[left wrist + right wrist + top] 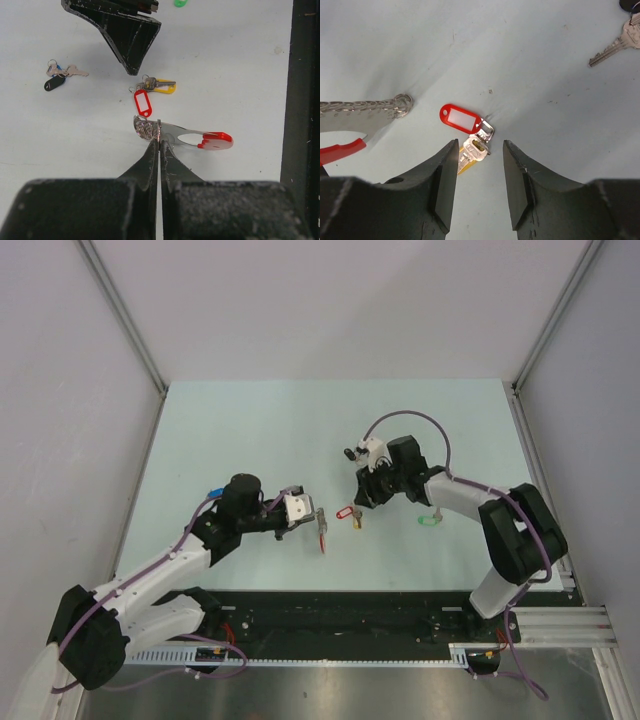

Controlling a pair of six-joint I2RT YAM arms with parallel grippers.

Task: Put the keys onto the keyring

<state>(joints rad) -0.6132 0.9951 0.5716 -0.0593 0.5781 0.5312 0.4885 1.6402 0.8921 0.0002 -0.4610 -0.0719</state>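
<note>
A: Keyring (pixel 186 136), appearance?
B: Large flat oval loop. One half is pale grey scalloped chain, the other a thick red band. A small coiled silver ring sits at the chain end.

A: Location?
B: Near the middle of the table (pixel 300 430), between the two arms. The left gripper (pixel 159 141) is clenched on its thin edge, jaws pressed together. I cannot tell whether the loop touches the table.

A: Right gripper (pixel 480 150)?
B: Released, jaws apart with nothing between them. It hangs just over two keys that lie touching each other.

A: Describe those keys.
B: Red key (pixel 461 118): silver, with a red plastic tag that has a white window. Yellow key (pixel 470 154): silver with a yellow tag, partly under the other. Both lie just beside the keyring's chain end, not on it.

A: Other keys?
B: Black key (pixel 55 82) lies well apart on the table. A green tag (pixel 428 519) lies beside the right arm.
</note>
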